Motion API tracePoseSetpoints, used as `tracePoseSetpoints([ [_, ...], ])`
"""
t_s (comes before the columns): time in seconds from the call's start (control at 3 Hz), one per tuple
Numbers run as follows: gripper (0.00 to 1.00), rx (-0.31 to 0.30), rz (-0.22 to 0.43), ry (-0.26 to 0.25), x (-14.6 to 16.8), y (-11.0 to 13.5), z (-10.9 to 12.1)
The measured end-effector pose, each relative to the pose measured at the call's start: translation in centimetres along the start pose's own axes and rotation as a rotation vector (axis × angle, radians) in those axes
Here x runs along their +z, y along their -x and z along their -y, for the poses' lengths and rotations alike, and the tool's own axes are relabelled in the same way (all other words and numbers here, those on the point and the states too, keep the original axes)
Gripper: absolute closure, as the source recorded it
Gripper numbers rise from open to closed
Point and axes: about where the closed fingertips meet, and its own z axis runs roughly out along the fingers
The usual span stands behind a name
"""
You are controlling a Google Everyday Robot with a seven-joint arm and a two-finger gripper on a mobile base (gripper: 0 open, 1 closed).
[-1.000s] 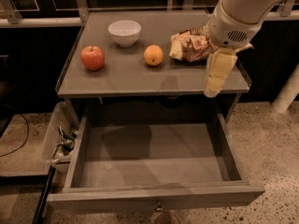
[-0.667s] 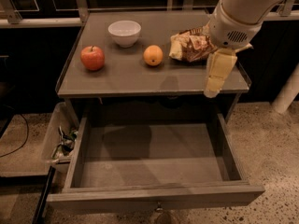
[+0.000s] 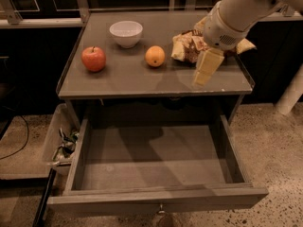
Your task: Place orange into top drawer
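The orange sits on the grey tabletop, near its middle. The top drawer below the tabletop is pulled out and holds nothing; its small knob shows at the front. My gripper hangs from the white arm over the right part of the tabletop, to the right of the orange and a little nearer the front edge. It holds nothing that I can see and is apart from the orange.
A red apple lies left of the orange. A white bowl stands behind them. A crumpled snack bag lies at the back right, partly behind my arm. A bin with rubbish stands left of the drawer.
My gripper and arm have shifted a little to the left, toward the orange. The orange, apple, bowl and drawer have not moved.
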Motion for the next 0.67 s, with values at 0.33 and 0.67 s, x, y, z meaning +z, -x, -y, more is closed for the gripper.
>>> tracePoseSetpoints([
  [0.33, 0.0, 0.035, 0.194, 0.002, 3.58, 1.9, 2.83],
  [0.67, 0.0, 0.034, 0.193, 0.002, 3.56, 1.9, 2.83],
])
